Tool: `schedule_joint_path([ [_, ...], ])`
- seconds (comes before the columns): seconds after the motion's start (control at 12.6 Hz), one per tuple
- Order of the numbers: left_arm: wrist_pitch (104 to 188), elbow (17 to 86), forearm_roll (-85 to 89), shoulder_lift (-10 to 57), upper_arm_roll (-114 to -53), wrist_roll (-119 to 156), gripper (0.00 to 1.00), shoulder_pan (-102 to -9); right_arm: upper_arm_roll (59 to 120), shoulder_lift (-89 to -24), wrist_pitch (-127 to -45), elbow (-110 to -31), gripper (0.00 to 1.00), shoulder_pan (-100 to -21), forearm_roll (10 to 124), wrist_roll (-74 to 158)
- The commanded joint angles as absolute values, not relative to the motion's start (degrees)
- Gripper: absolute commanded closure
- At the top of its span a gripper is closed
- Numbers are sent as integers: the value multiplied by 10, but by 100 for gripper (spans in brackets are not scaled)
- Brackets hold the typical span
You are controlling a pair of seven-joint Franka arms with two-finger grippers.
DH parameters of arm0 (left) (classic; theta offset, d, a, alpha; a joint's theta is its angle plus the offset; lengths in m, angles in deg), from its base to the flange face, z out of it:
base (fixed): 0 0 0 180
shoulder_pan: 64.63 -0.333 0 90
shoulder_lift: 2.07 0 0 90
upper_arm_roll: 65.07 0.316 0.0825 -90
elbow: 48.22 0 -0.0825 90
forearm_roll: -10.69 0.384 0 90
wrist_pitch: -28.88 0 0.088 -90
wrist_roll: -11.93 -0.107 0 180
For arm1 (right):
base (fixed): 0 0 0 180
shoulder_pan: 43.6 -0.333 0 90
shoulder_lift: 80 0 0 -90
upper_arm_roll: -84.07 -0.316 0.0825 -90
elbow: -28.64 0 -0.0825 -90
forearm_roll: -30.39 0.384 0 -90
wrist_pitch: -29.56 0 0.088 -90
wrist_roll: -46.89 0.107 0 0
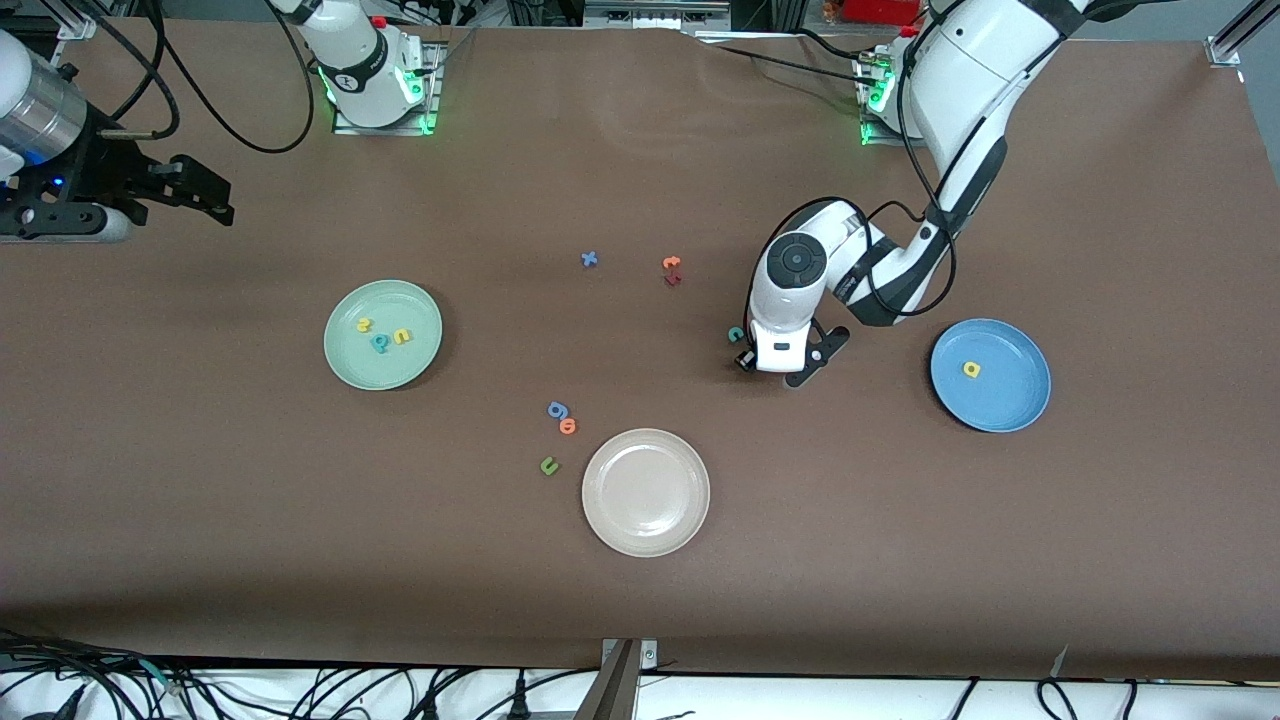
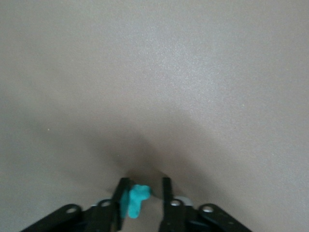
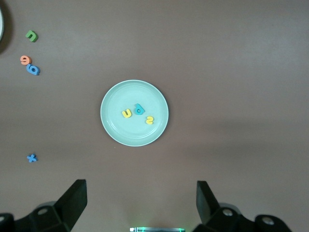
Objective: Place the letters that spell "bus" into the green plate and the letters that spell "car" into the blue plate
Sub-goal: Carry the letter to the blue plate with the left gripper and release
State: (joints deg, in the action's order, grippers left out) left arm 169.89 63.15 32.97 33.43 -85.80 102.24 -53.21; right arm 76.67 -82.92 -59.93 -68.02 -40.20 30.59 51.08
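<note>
Nearest the front camera sits the beige-white plate (image 1: 690, 520), bare and no part of the job. At about ten o'clock from it in the front view lie three stray letters: a dark green "u" (image 1: 548, 465), then an orange one touching a blue "g" (image 1: 556, 409).

Farther round at ten o'clock is the green plate (image 1: 350, 372), which holds the yellow "s" (image 1: 364, 324), teal "b" (image 1: 380, 342) and yellow "u" (image 1: 401, 336), so "bus" looks finished. At two o'clock is the blue plate (image 1: 1010, 402), with only the yellow "a" (image 1: 971, 369) in it.

That explains the left gripper (image 2: 144, 186), low on the table between the two plates. Its fingers (image 2: 123, 198) stand narrow around a teal "r" (image 2: 136, 200). One pad is against the letter; the other shows a thin gap, so I would not call it gripped yet. The teal "c" (image 1: 736, 334) lies on the table just beside the gripper, at roughly eleven o'clock from it. It is close enough that a sideways drag could nudge it; a straight lift looks safer.

The path to the blue plate, at three o'clock from the gripper, has nothing lying in it. A blue "x" (image 1: 589, 259), an orange "t" (image 1: 671, 263) and a dark red letter (image 1: 672, 280) lie at about ten o'clock from the gripper, well apart from it.

The right gripper (image 3: 140, 193) waits over the right arm's end of the table, its fingers spread wide and holding nothing.
</note>
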Motion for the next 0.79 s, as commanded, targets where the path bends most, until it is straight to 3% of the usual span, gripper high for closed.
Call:
schedule_joint_path([
  [0.0,1694,630,345,346,-854,1015,94,-526,770,-824,-621,-683,0,-406,311,521],
  [0.08,1694,630,345,346,-854,1002,100,-526,778,-821,-636,-683,0,-421,304,520],
  [0.71,1656,642,337,302,-853,788,100,-572,811,-815,-639,-687,0,-443,297,521],
])
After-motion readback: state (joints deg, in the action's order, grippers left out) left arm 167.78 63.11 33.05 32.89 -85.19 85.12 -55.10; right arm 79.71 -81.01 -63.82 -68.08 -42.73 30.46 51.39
